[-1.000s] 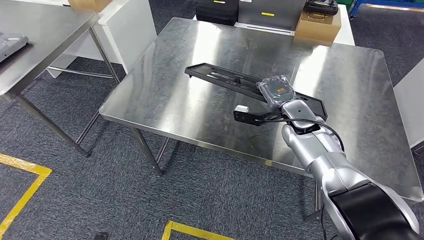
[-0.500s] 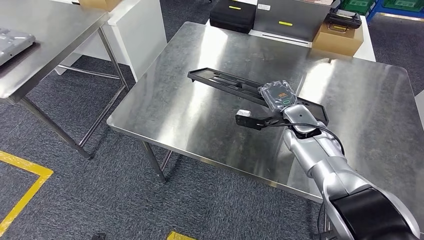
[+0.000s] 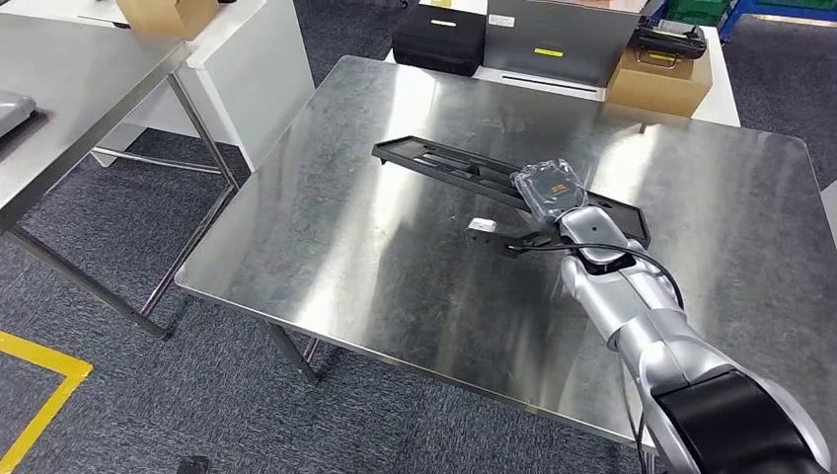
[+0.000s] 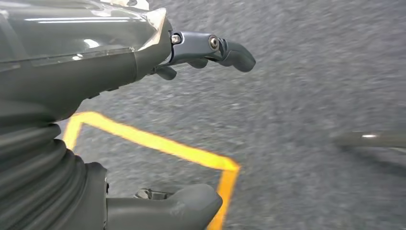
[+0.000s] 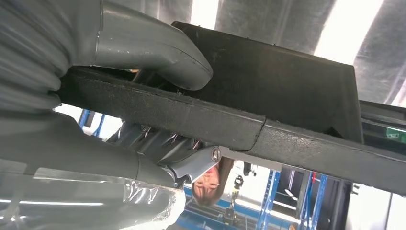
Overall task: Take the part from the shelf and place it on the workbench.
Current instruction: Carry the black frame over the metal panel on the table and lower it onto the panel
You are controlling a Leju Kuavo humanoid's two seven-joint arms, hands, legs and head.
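part: the long flat black plastic part (image 3: 464, 170) sits right of centre in the head view, running diagonally from upper left down toward the right, over the shiny steel workbench (image 3: 365, 247). can't tell if it's actually touching the top yet

right hand: the right hand (image 3: 553, 190), wrapped in clear plastic, is holding the part at its right-hand end. wrist view is pretty clear on this, thick grey thumb (image 5: 158, 52) on one face of the black part (image 5: 268, 91), darker fingers (image 5: 177, 153) curled on the other side, so it's clamped between them

right arm: silver arm (image 3: 632, 306) comes in from the lower right corner and stretches up and left over the bench, with a black cable looping at the wrist

left hand: the left hand (image 4: 143, 110) hangs over grey carpet (image 4: 306, 86) with a yellow floor line (image 4: 158, 143) under it. thumb and fingers spread apart, nothing in it

other stuff: cardboard box (image 3: 659, 81) and a black case (image 3: 439, 39) along the top edge past the bench, second steel table (image 3: 69, 99) at upper left
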